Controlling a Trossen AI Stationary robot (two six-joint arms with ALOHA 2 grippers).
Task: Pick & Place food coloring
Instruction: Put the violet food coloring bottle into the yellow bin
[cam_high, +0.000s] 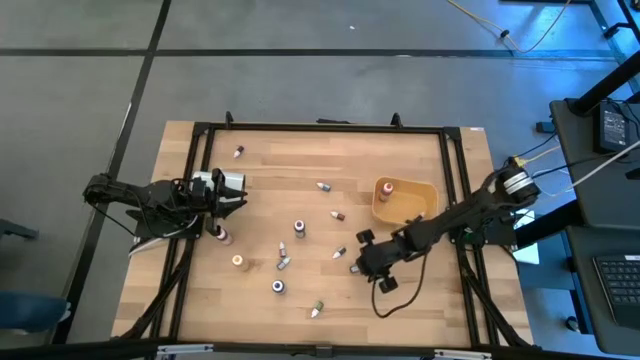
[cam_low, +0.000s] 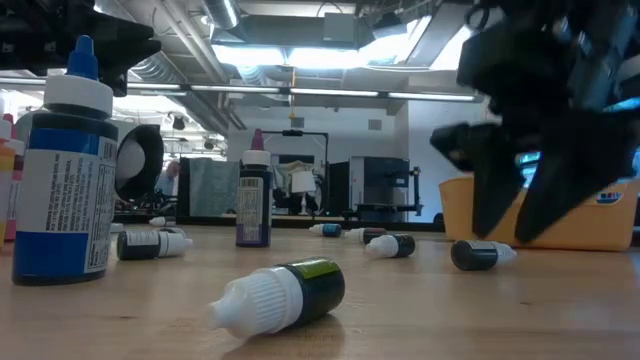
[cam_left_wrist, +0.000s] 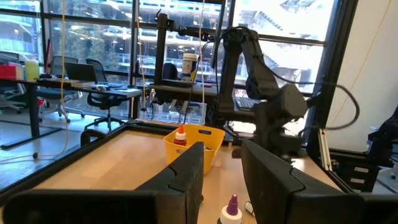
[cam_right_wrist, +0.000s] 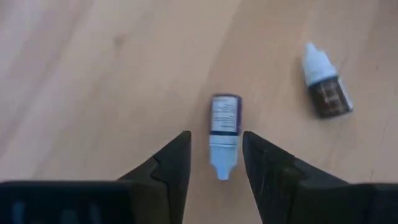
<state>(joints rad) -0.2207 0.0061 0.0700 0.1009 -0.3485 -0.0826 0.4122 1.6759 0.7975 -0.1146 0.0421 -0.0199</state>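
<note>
My right pincer (cam_right_wrist: 214, 163) stands over the wooden worktop (cam_right_wrist: 93, 74), its two dark fingers (cam_right_wrist: 171, 163) partly open and straddling the cap end of a lying dropper bottle (cam_right_wrist: 224, 127); nothing is gripped yet. The bottle is a small cylinder with a purplish body, a pale printed label and a white pointed cap aimed toward me. I judge it light, stiff plastic, smooth enough to roll or slip; the hold belongs across the labelled body, not on the tapering cap, which would squirt out from between the pads. A second bottle (cam_right_wrist: 324, 81), dark brown with a white cap, lies near it, apart.

Outward, other bottles are scattered over the pale planked worktop, some upright, some on their sides. The tan tray (cam_high: 405, 199), squarish with rounded walls, sits beside my right arm and holds a red bottle and at least one small dropper bottle.

My left pincer (cam_high: 232, 190) waits at the worktop's left edge, its fingers only narrowly apart, holding nothing.
</note>
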